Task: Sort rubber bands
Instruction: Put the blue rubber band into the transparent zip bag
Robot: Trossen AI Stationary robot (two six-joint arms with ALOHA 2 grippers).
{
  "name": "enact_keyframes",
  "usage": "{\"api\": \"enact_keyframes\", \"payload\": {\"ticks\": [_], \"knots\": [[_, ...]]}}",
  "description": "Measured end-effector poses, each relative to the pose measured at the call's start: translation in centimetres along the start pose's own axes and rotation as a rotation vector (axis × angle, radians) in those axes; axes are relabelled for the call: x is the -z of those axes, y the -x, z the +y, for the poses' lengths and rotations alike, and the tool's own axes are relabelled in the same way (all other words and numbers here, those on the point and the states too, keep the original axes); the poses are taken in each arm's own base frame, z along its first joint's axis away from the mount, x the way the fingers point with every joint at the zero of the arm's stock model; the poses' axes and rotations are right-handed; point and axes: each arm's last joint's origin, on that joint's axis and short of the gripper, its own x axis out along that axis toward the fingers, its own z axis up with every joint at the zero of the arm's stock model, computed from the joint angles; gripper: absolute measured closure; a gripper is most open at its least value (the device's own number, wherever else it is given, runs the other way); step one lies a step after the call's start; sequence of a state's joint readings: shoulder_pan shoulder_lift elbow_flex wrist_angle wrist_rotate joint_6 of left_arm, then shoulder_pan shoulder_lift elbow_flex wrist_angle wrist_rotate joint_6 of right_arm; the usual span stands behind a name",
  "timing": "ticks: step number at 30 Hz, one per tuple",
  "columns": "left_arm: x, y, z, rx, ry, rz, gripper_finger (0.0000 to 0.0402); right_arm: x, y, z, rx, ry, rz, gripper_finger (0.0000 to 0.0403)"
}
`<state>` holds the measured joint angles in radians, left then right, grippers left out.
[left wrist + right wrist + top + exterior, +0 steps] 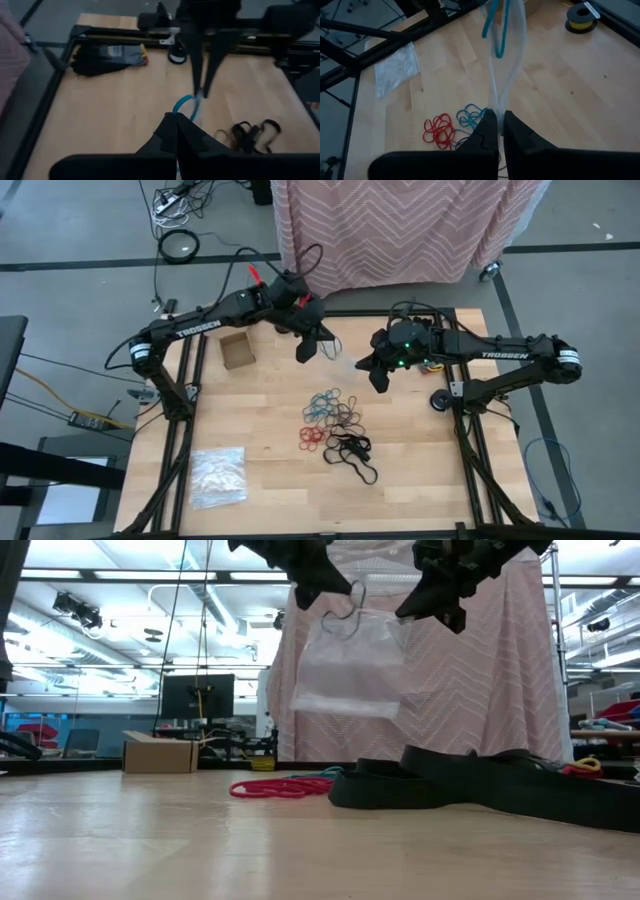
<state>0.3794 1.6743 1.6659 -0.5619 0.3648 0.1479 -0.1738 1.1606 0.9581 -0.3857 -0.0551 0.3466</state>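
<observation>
The wooden table (260,480) carries a heap of rubber bands (335,425); beyond the heap a small cardboard box (238,350), nearer a clear plastic bag (218,476)

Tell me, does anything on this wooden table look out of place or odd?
Nothing looks spilled or damaged. The small thin rubber bands lie in loose colour groups mid-table. The one unusual thing: a clear plastic bag hangs in the air, pinched in the shut right gripper, with a blue-teal rubber band held at its mouth by the shut left gripper.
</observation>
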Motion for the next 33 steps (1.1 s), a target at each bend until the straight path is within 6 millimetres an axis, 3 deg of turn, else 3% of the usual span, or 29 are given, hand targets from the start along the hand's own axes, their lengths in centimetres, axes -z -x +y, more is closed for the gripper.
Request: {"api": "enact_keyframes", "payload": {"ticks": [8,22,33], "knots": [[-2.1,1.4,0.0,-0.01,-0.022,-0.079,0.0401,0.0,0.0,0.0,-0.001,0.001,0.001,0.0403],[-1.5,1.4,-0.1,-0.013,-0.031,-0.012,0.0401,0.0,0.0,0.0,-0.011,0.007,-0.001,0.0403],[-0.3,-1.0,-0.6,0.052,-0.03,0.083,0.0401,-0.1,0.0,-0.1,-0.011,0.005,-0.011,0.0403]]}}
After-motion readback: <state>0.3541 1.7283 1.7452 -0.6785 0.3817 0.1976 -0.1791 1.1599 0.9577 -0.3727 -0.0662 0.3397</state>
